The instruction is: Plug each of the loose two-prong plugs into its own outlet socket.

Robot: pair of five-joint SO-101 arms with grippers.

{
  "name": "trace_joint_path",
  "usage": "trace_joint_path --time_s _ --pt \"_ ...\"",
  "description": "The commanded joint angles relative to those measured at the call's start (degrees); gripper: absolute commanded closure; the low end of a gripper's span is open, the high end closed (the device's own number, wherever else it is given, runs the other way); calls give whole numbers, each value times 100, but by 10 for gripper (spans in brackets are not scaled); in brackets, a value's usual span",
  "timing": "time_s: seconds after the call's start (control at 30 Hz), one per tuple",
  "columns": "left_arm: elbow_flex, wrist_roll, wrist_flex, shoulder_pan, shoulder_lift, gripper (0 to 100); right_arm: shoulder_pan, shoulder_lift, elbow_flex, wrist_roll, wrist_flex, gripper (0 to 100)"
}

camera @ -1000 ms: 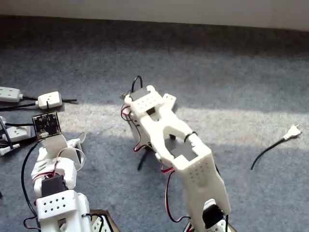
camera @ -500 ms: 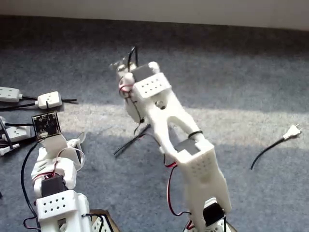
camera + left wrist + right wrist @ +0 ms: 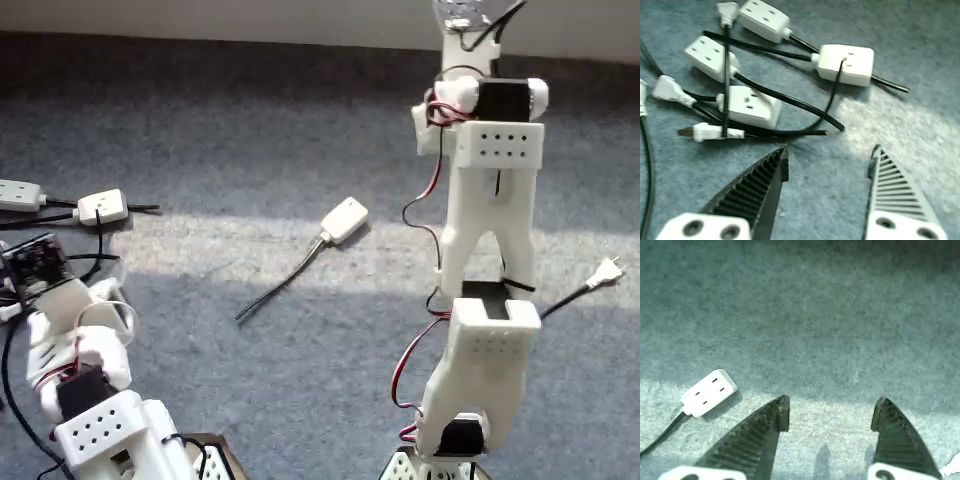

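Note:
A white outlet socket (image 3: 343,220) with a black cord lies in the middle of the carpet, also seen as the socket (image 3: 709,392) in the right wrist view. My right gripper (image 3: 832,407) is open and empty, held high above the carpet toward the back, well past that socket. A loose two-prong plug (image 3: 607,270) lies at the far right. My left gripper (image 3: 829,155) is open and empty, hovering just short of a tangle of several white sockets, such as the nearest socket (image 3: 747,105). A loose plug (image 3: 710,132) with bare prongs lies beside it.
Black cords (image 3: 785,97) cross between the sockets at the left. Another socket (image 3: 846,64) sits apart from the cluster. My left arm (image 3: 80,350) stands at the near left, and my right arm (image 3: 490,230) is stretched tall on the right. Grey carpet covers the floor.
My right arm has risen off the middle socket and swung to the back right, leaving the socket lying uncovered. My left arm has shifted left toward the socket cluster.

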Motion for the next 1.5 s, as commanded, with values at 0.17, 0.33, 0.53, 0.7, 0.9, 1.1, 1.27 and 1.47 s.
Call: trace_joint_path --time_s 0.17,0.33,0.53,0.7,0.9,1.1,1.27,1.47 --pt "-1007 35 -870 -2009 400 737 163 -374 532 44 233 731" --pt "-2378 35 -870 -2615 2747 737 163 -374 1112 44 233 731" --pt "-4831 26 -633 -3002 6598 737 163 -374 1710 44 224 731" --pt "-6642 -9 -35 -2932 8576 737 163 -356 1956 44 215 731" --pt "-7257 149 1292 -2149 9552 737 163 -347 1974 44 215 731" --pt "-6624 2163 1934 -1895 9314 737 189 -347 1982 70 224 731" --pt "-6000 3130 1969 -2062 8901 737 198 -347 1982 79 224 731" --pt "-5974 3341 2251 -2413 7952 737 171 -347 1982 79 224 731"
